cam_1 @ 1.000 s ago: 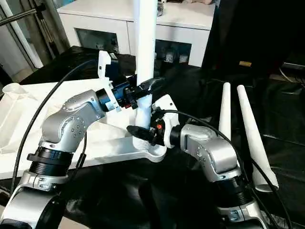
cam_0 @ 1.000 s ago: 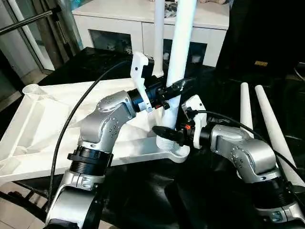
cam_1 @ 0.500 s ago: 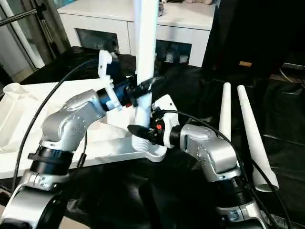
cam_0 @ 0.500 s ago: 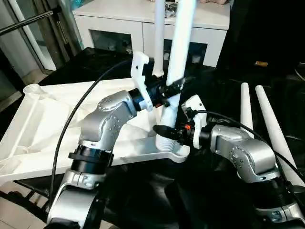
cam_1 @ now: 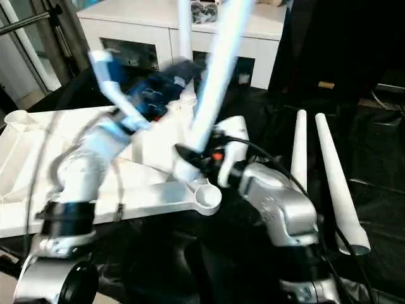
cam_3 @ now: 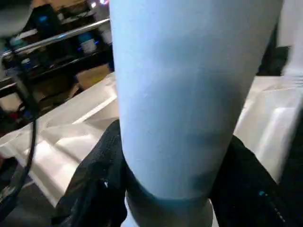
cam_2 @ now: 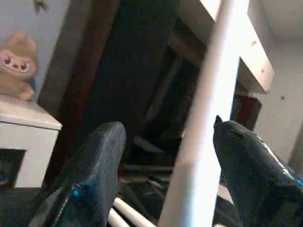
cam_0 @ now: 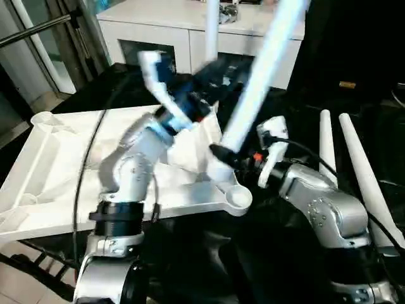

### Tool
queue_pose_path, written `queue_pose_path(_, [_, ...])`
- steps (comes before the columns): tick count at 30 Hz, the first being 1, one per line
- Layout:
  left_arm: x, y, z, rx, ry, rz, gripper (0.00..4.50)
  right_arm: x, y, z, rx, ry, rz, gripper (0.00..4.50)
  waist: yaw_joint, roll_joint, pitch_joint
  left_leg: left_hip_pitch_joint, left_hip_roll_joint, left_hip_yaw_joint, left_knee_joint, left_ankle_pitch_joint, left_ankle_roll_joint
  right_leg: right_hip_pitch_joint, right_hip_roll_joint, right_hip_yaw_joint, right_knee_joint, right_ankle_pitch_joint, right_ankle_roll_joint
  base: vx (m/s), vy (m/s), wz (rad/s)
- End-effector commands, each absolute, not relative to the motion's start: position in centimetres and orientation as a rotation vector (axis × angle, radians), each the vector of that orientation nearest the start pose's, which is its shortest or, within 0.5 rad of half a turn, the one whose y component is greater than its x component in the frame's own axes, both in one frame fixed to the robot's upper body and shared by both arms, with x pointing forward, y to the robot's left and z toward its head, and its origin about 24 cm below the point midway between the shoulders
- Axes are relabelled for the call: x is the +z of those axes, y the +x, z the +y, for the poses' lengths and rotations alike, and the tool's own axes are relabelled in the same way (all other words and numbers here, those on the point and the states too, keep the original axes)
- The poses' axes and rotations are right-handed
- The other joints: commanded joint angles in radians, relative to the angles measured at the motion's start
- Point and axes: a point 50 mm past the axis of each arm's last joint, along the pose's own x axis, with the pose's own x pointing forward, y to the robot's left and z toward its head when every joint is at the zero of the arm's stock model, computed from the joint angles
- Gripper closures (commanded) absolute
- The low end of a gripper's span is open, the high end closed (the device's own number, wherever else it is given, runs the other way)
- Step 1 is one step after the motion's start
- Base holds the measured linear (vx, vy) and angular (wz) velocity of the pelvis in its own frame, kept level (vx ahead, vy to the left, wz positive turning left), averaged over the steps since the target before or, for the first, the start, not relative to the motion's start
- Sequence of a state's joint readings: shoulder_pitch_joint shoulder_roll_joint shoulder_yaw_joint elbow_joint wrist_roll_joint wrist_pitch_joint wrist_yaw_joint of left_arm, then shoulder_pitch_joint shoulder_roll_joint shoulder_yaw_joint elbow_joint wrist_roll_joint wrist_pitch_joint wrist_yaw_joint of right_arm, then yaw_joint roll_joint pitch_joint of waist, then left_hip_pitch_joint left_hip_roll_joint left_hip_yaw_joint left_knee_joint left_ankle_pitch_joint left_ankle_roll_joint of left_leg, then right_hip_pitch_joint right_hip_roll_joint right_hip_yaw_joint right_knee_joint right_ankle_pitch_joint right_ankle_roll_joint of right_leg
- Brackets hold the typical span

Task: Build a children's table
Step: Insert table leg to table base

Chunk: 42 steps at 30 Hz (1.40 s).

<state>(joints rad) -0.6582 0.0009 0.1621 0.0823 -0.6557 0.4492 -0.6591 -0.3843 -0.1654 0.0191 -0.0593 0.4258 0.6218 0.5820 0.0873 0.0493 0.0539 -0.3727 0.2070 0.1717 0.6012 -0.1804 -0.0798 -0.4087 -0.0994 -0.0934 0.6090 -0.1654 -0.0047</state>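
Left eye view: tilted leg (cam_0: 266,63) out of near-right corner socket (cam_0: 238,197) of tabletop (cam_0: 44,164). Right fingers (cam_3: 102,182) clamped on leg's lower end; left fingers (cam_2: 97,161) apart, clear of leg. Risk: single low grip, leg toppling or missing socket.

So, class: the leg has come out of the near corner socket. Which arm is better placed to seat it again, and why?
The right. Its gripper is clamped around the tilted leg near its lower end, just above the empty corner socket of the tabletop. The left gripper has open jaws beside the leg, higher up.
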Motion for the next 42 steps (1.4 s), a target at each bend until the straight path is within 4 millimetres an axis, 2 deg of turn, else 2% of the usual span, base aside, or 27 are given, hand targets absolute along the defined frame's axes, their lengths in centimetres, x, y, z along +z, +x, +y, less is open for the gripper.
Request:
queue_pose_path(1, [19.7, 32.7, 10.2, -0.941, -0.592, -0.33, 1.15, 11.7, 30.0, -11.4, 0.756, 0.236, 0.094, 2.61, 0.0, -0.006, -0.074, 0.005, 0.006, 0.001, -0.067, -0.192, 0.009, 0.059, -0.034, 0.039, -0.083, -0.283, -0.14, 0.0, 0.0, 0.0])
queue_pose_path(3, [18.6, 33.0, 11.3, -0.888, -0.493, -0.296, 1.15, 11.5, 30.3, -12.2, 0.686, 0.209, 0.074, 2.61, -0.002, -0.006, -0.072, 0.004, 0.007, -0.002, -0.072, -0.198, 0.003, 0.057, -0.033, 0.039, -0.086, -0.296, -0.123, 0.0, 0.0, 0.0])
queue_pose_path(4, [17.2, 33.1, 11.9, -0.868, -0.322, -0.23, 1.15, 11.5, 30.3, -12.7, 0.649, 0.186, 0.061, 2.61, -0.005, -0.003, -0.073, 0.004, 0.006, -0.003, -0.073, -0.204, -0.003, 0.06, -0.031, 0.039, -0.083, -0.298, -0.111, 0.0, 0.0, 0.0])
queue_pose_path(5, [16.5, 33.1, 12.0, -0.87, -0.242, -0.195, 1.15, 11.5, 30.3, -12.9, 0.64, 0.175, 0.057, 2.61, -0.005, -0.001, -0.074, 0.009, 0.009, -0.005, -0.075, -0.208, -0.006, 0.055, -0.031, 0.042, -0.084, -0.299, -0.091, 0.0, 0.0, 0.0])
queue_pose_path(6, [16.5, 33.1, 12.0, -0.87, -0.242, -0.195, 1.15, 11.5, 30.3, -12.9, 0.64, 0.175, 0.057, 2.61, -0.007, 0.0, -0.073, 0.009, 0.009, -0.006, -0.076, -0.209, -0.007, 0.056, -0.03, 0.043, -0.084, -0.296, -0.088, 0.0, 0.0, 0.0])
queue_pose_path(7, [14.5, 32.4, 12.1, -0.937, -0.031, -0.09, 1.15, 11.4, 30.1, -13.2, 0.635, 0.149, 0.055, 2.61, -0.008, 0.0, -0.072, 0.007, 0.006, -0.003, -0.075, -0.207, -0.012, 0.058, -0.029, 0.044, -0.082, -0.289, -0.091, 0.0, 0.0, 0.0])
queue_pose_path(8, [13.7, 32.0, 12.1, -0.98, 0.052, -0.047, 1.15, 11.3, 30.0, -13.2, 0.636, 0.136, 0.058, 2.61, -0.002, 0.004, -0.076, 0.013, 0.01, -0.008, -0.077, -0.204, -0.009, 0.053, -0.031, 0.045, -0.082, -0.288, -0.085, 0.0, 0.0, 0.0])
queue_pose_path(10, [11.7, 31.0, 12.2, -1.067, 0.174, 0.055, 1.15, 11.0, 29.8, -13.3, 0.645, 0.106, 0.071, 2.61, -0.005, 0.005, -0.073, 0.009, 0.009, -0.007, -0.079, -0.209, -0.013, 0.055, -0.03, 0.048, -0.078, -0.282, -0.091, 0.0, 0.0, 0.0])
queue_pose_path(12, [11.0, 30.6, 12.3, -1.094, 0.2, 0.094, 1.15, 10.9, 29.7, -13.4, 0.65, 0.093, 0.078, 2.61, -0.004, 0.007, -0.074, 0.015, 0.012, -0.003, -0.078, -0.21, -0.021, 0.05, -0.031, 0.052, -0.076, -0.253, -0.122, 0.0, 0.0, 0.0])
queue_pose_path(14, [9.1, 29.5, 12.0, -1.175, 0.232, 0.203, 1.15, 10.4, 29.4, -13.5, 0.645, 0.08, 0.095, 2.61, -0.006, 0.004, -0.073, 0.01, 0.01, -0.003, -0.079, -0.215, -0.021, 0.054, -0.031, 0.053, -0.069, -0.228, -0.145, 0.0, 0.0, 0.0])
queue_pose_path(19, [6.7, 28.6, 12.1, -1.208, 0.283, 0.339, 1.15, 9.8, 29.0, -13.3, 0.639, 0.082, 0.105, 2.61, -0.01, 0.005, -0.067, 0.013, 0.01, -0.003, -0.083, -0.27, -0.025, 0.052, -0.033, 0.053, -0.081, -0.318, -0.132, 0.0, 0.0, 0.0])
queue_pose_path(21, [6.2, 28.3, 12.1, -1.219, 0.266, 0.371, 1.32, 9.6, 28.9, -13.2, 0.639, 0.078, 0.111, 2.61, -0.011, 0.006, -0.066, 0.015, 0.009, -0.003, -0.083, -0.283, -0.027, 0.05, -0.033, 0.053, -0.084, -0.338, -0.129, 0.0, 0.0, 0.0])
queue_pose_path(25, [5.5, 28.1, 12.2, -1.228, 0.273, 0.412, 1.62, 9.2, 28.8, -13.0, 0.643, 0.06, 0.129, 2.61, -0.015, 0.006, -0.065, 0.014, 0.008, -0.005, -0.084, -0.295, -0.028, 0.049, -0.032, 0.052, -0.087, -0.365, -0.121, 0.0, 0.0, 0.0])
queue_pose_path(31, [4.6, 28.4, 12.9, -1.201, 0.308, 0.48, 2.06, 9.0, 28.5, -12.6, 0.683, 0.046, 0.152, 2.61, -0.027, 0.006, -0.067, 0.011, 0.007, -0.006, -0.082, -0.282, -0.02, 0.051, -0.032, 0.052, -0.086, -0.343, -0.126, 0.0, 0.0, 0.0])
queue_pose_path(35, [4.4, 28.5, 13.1, -1.201, 0.328, 0.482, 2.33, 9.1, 28.6, -12.5, 0.69, 0.043, 0.151, 2.61, -0.028, 0.005, -0.068, 0.011, 0.009, -0.006, -0.082, -0.27, -0.015, 0.052, -0.032, 0.053, -0.081, -0.308, -0.147, 0.0, 0.0, 0.0])
queue_pose_path(38, [4.2, 28.8, 13.4, -1.201, 0.336, 0.495, 2.59, 9.2, 28.6, -12.3, 0.722, 0.043, 0.157, 2.61, -0.028, 0.005, -0.069, 0.011, 0.007, -0.005, -0.081, -0.266, -0.013, 0.054, -0.032, 0.054, -0.081, -0.302, -0.15, 0.0, 0.0, 0.0])
queue_pose_path(40, [4.2, 29.0, 13.4, -1.203, 0.341, 0.501, 2.7, 9.3, 28.5, -12.1, 0.744, 0.049, 0.166, 2.61, -0.028, 0.001, -0.067, 0.011, 0.008, -0.004, -0.081, -0.27, -0.011, 0.053, -0.032, 0.054, -0.081, -0.31, -0.15, 0.0, 0.0, 0.0])
queue_pose_path(42, [4.2, 29.0, 13.6, -1.204, 0.344, 0.51, 2.83, 9.4, 28.3, -11.9, 0.765, 0.058, 0.17, 2.61, -0.028, 0.003, -0.065, 0.012, 0.008, -0.004, -0.082, -0.283, -0.011, 0.051, -0.032, 0.054, -0.084, -0.338, -0.145, 0.0, 0.0, 0.0])
